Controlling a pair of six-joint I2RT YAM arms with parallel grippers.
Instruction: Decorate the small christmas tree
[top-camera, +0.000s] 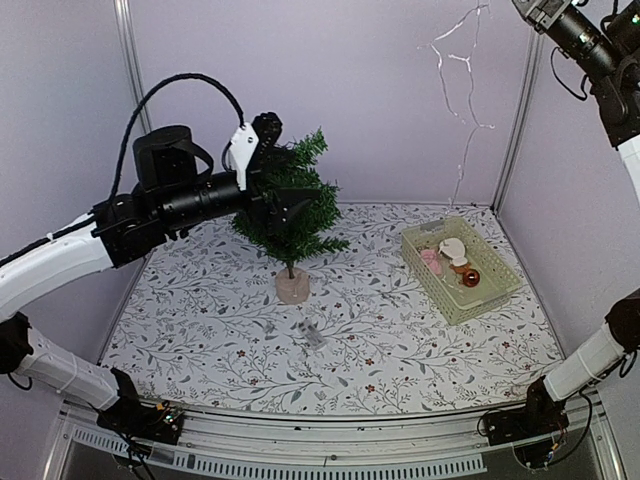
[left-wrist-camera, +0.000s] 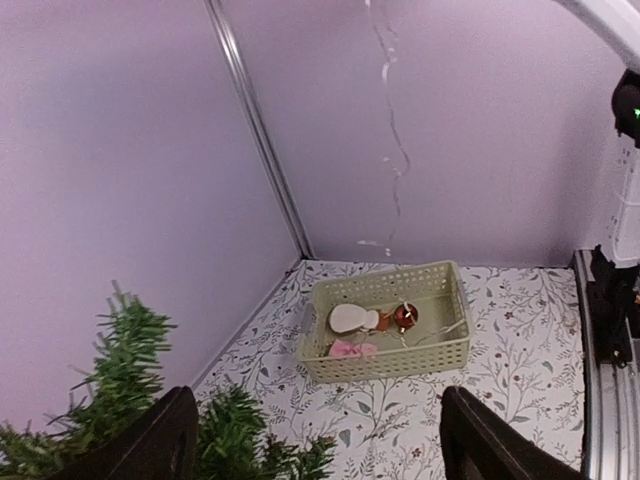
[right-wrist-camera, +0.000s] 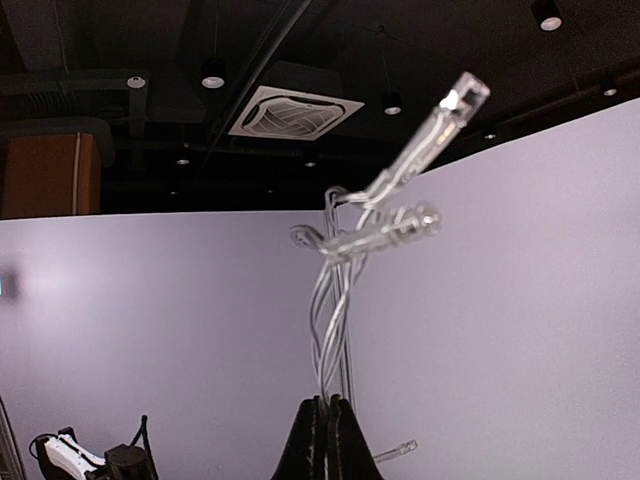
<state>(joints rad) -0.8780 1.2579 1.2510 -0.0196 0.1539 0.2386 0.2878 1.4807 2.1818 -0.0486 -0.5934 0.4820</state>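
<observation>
The small christmas tree (top-camera: 292, 205) stands upright on its pale round base (top-camera: 292, 286), left of the table's middle. My left gripper (top-camera: 284, 166) hovers at the tree's upper branches, open, with nothing between its fingers. In the left wrist view the green branches (left-wrist-camera: 130, 370) lie by the left finger (left-wrist-camera: 165, 440) of that gripper (left-wrist-camera: 320, 450). My right gripper (right-wrist-camera: 327, 420) is raised high at the top right, shut on a clear string of lights (right-wrist-camera: 345, 290). The string (top-camera: 462, 90) dangles down along the back wall.
A pale green basket (top-camera: 482, 298) sits at the right of the table, holding a white ornament (left-wrist-camera: 349, 318), a pink one (left-wrist-camera: 350, 348) and a red-brown ball (left-wrist-camera: 405, 316). A small grey item (top-camera: 312, 334) lies in front of the tree. Walls enclose the table.
</observation>
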